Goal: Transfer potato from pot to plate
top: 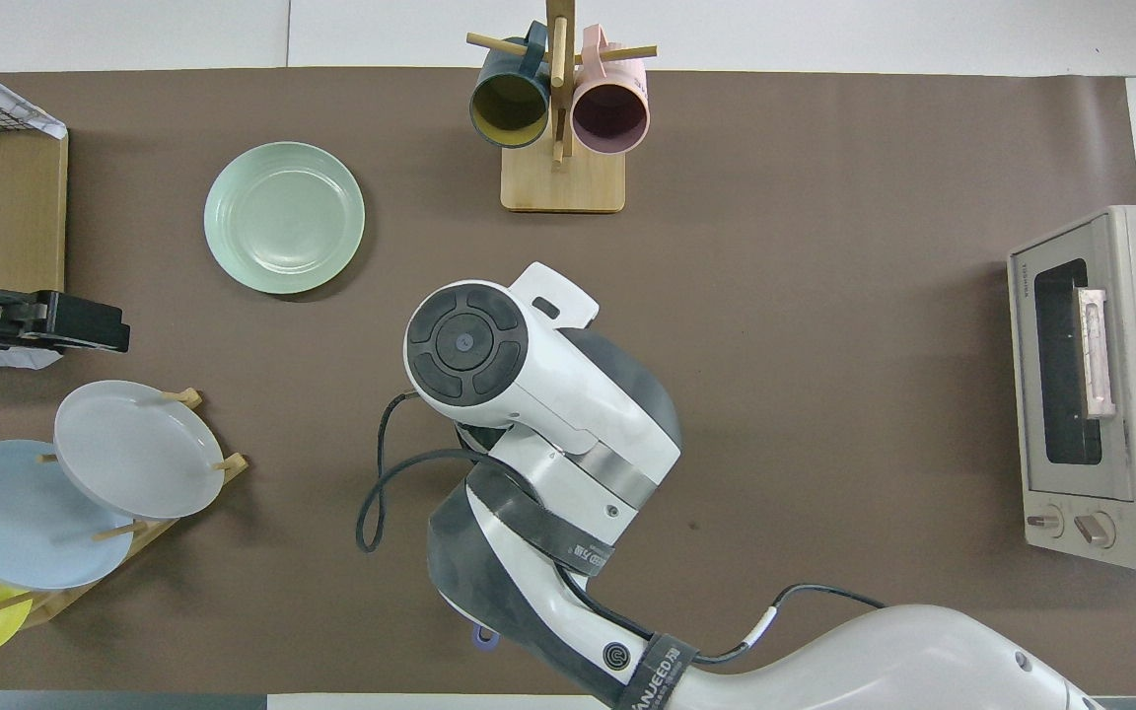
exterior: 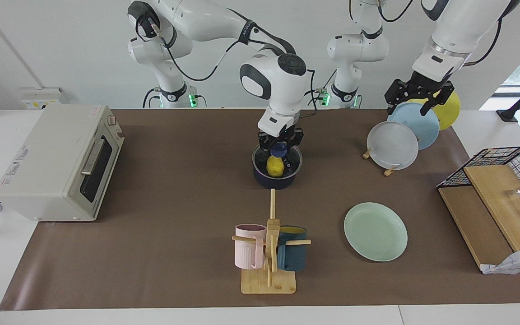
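Cream metal toaster oven [exterior: 61, 162] stands well apart from the pot [exterior: 260, 179], toward the right arm's end of the table, and has no part in this.

At the pot itself, the right gripper [exterior: 280, 145] hangs straight over the opening. The yellow potato [exterior: 275, 166] sits inside the pot, directly below the gripper. A small dark blue round shape shows between gripper and potato; I cannot tell what it is. I cannot tell either whether this gripper is clamped on the potato or only poised above it. The potato looks a little longer along the line running away from the robots, though it may be standing on end.

Farther from the robots than the pot, the wooden mug rack [exterior: 269, 271] holds a pink and a dark blue mug.

The mint-green plate [exterior: 375, 231] lies flat and bare, farther from the robots than the pot and toward the left arm's end. My judgement is that the carry must go up out of the pot, then across on that diagonal.

The left gripper [exterior: 408, 106] waits over the rack of plates [exterior: 391, 144], well apart from the pot, its fingers spread wide and holding nothing. The right arm is clearly the nearer one for the lift.
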Robot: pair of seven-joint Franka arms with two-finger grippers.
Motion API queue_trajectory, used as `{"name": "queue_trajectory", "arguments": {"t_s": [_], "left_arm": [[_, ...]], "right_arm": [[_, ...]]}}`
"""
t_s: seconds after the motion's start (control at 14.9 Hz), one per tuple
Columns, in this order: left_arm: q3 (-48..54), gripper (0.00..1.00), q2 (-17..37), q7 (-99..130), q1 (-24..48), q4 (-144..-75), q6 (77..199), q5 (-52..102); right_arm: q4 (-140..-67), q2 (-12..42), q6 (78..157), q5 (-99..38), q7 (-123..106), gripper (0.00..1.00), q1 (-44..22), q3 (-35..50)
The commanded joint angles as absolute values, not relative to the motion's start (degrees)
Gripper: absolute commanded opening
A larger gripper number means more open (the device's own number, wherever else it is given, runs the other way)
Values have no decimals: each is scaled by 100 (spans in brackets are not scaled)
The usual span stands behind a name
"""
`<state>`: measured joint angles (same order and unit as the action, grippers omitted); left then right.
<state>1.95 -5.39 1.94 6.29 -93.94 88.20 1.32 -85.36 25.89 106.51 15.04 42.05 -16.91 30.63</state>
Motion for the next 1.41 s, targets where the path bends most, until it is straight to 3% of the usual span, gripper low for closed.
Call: {"name": "queue_trajectory", "arguments": {"t_s": [0.0,0.54,0.94,1.07,1.34], "left_arm": [[149,100,-694,167,729,-9580,8903,123],[149,100,-607,1606,1941,-10212,9886,141],[149,100,16,2758,3013,-10905,11160,193],[149,100,236,3206,3399,-11266,11879,193],[149,100,772,3418,3674,-11320,12382,193]], "right_arm": [[-8245,2558,10337,1529,3685,56,-1478,3111],[-8288,2197,10081,678,1436,56,-1143,1953],[-8516,2065,10160,247,-199,56,-1143,846],[-8665,2031,10361,27,-832,56,-1143,433],[-9228,1969,11178,-184,-1896,56,-1134,-140]]}}
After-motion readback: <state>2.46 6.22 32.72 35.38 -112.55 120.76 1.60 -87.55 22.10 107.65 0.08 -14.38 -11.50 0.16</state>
